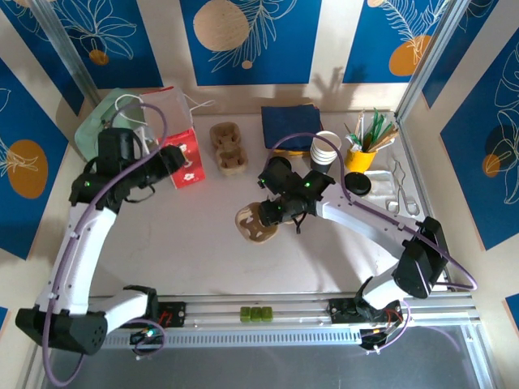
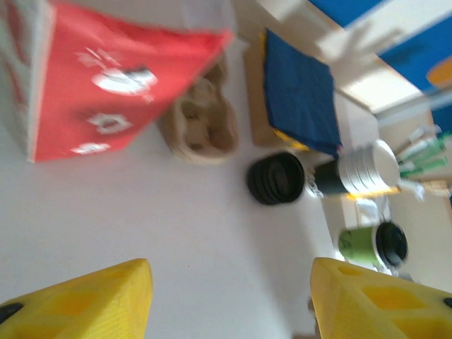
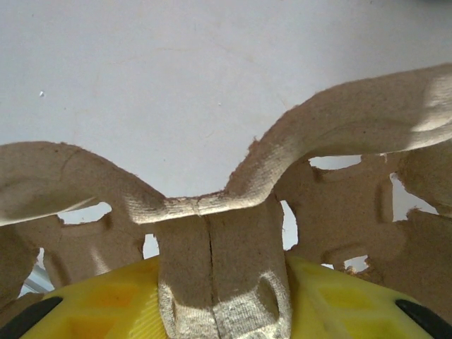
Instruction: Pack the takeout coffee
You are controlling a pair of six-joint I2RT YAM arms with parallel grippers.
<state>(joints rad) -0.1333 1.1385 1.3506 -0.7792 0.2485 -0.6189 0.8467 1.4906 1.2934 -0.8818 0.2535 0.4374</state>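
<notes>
The takeout coffee (image 2: 361, 244) is seen standing at the right rear of the surface (image 1: 203, 243), near the stack of white cups (image 1: 327, 150) and just beside the yellow holder (image 1: 361, 158) of stirrers. It is judged to be light, and top-heavy if full. Its thin paper walls would dent under a hard squeeze, and its press-on lid could pop off. It is best taken around the green body below the lid and kept upright. The left claw (image 2: 229, 286) is spread wide with nothing between its fingers, near the red bag (image 2: 106, 92), whose contents cannot be told. The right claw (image 3: 224, 296) is closed on the centre rib of a pulp cup carrier (image 3: 212, 205), whose cells are empty. More carriers (image 1: 229, 146) are stacked at the back, and loose black lids (image 2: 275, 179) are piled beside the white cups.
</notes>
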